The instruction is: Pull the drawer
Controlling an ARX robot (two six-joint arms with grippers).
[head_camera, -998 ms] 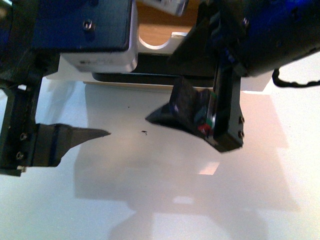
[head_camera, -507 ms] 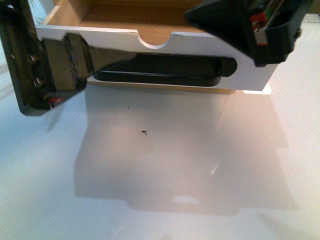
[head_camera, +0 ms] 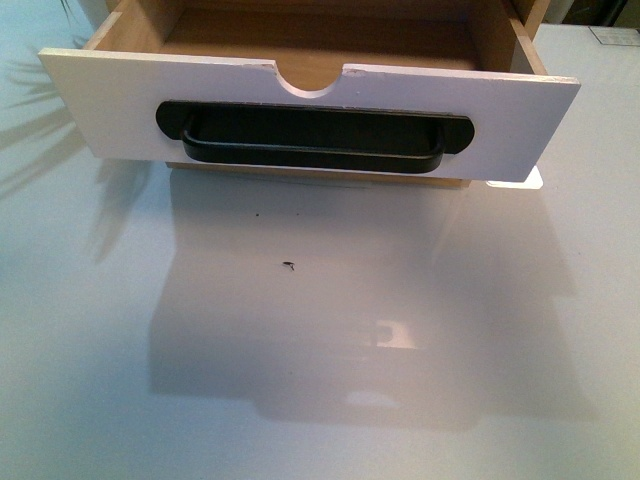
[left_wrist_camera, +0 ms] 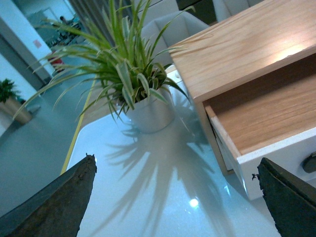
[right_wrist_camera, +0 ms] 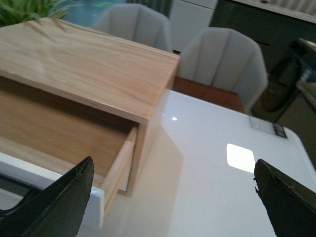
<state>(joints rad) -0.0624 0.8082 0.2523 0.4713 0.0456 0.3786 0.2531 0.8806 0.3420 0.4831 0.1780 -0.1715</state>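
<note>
Appears complete, with the drawer (head_camera: 510, 125) drawn out of the wooden cabinet (right_wrist_camera: 84, 64) over the white surface (head_camera: 320, 380), and jaws of left gripper (left_wrist_camera: 175, 165) and right gripper (right_wrist_camera: 173, 162) spread wide, holding nothing.

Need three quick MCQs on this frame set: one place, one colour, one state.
1. The potted plant stands: A) on the table beside the wooden cabinet B) atop the cabinet C) on the floor
2. The drawer's bar handle is: A) white B) black C) wooden
3. The drawer is: A) shut flush B) pulled open C) out of the cabinet
Answers: 1 A, its pot sits on the table next to the cabinet; 2 B, black bar against the white front; 3 B, its wooden inside shows, sides running into the cabinet.
</note>
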